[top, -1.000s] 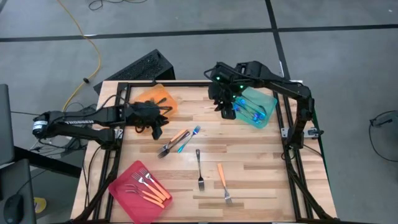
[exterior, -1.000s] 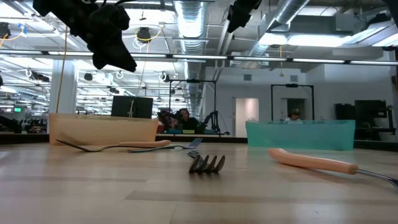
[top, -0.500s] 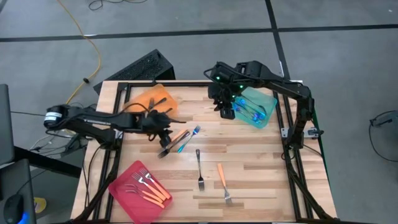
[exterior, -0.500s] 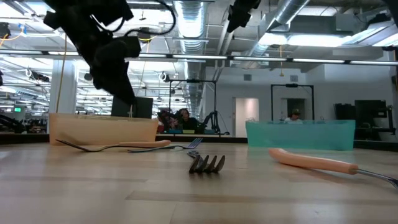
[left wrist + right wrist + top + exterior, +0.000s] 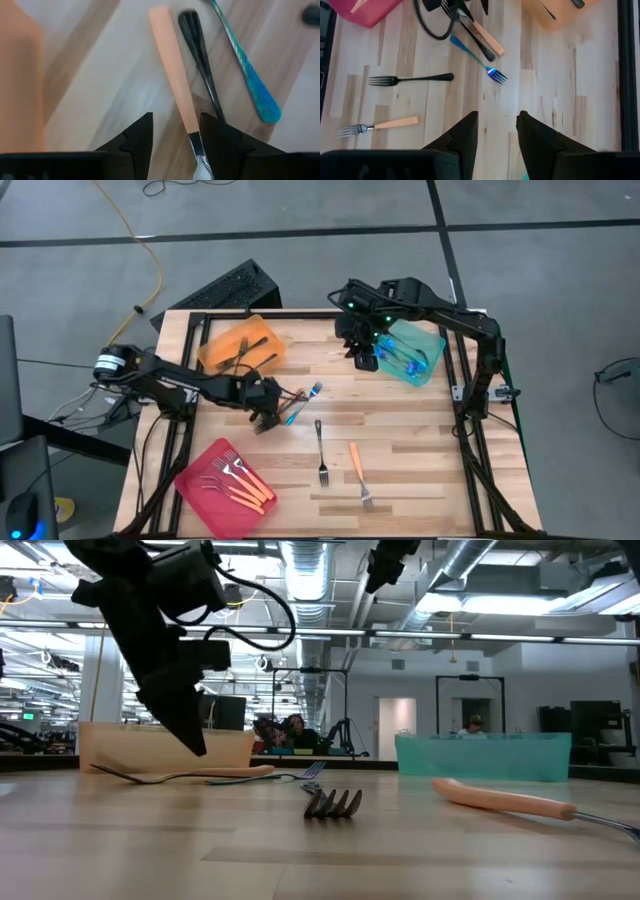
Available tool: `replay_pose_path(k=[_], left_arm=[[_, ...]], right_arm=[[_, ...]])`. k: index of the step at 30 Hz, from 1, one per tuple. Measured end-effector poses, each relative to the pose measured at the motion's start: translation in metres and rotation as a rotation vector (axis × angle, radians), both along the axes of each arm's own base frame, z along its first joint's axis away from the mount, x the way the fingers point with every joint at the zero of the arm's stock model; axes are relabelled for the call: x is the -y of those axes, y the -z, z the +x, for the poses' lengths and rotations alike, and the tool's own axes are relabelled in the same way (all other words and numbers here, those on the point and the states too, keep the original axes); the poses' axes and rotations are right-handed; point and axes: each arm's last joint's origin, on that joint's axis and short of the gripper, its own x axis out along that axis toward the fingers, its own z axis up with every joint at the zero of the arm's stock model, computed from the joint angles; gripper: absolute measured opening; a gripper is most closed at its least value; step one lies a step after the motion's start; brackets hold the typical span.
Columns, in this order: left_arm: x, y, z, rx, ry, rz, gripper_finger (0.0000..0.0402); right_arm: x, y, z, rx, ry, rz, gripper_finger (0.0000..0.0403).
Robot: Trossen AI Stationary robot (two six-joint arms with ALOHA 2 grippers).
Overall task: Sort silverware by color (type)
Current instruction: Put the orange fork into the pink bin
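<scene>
Left gripper: low over table centre, fingers parted astride orange-handled fork, not gripping.
Right gripper: parted, empty, beside translucent teal tray.
Teal tray: blue forks.

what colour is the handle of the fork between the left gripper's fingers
Orange: the orange-handled fork between the left gripper fingers, clearest in the left wrist view.

Three forks lie bunched mid-tabletop under the left hand, two more forks lie apart nearer the front, trays sit at three corners, right hand hangs beside the back-right tray.
</scene>
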Motion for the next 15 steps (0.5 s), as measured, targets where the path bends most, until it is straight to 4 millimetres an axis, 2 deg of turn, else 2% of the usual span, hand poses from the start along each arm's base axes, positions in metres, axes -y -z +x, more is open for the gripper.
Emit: replay_pose_path(k=[7, 15], left_arm=[[0.008, 0.019, 0.007, -0.044, 0.008, 0.026, 0.0146], [0.007, 0.025, 0.009, -0.037, 0.003, 0.001, 0.0146]], right_arm=[[0.000, 0.000, 0.000, 0.000, 0.000, 0.000, 0.0157], [0.000, 0.000, 0.000, 0.000, -0.001, 0.000, 0.0157]])
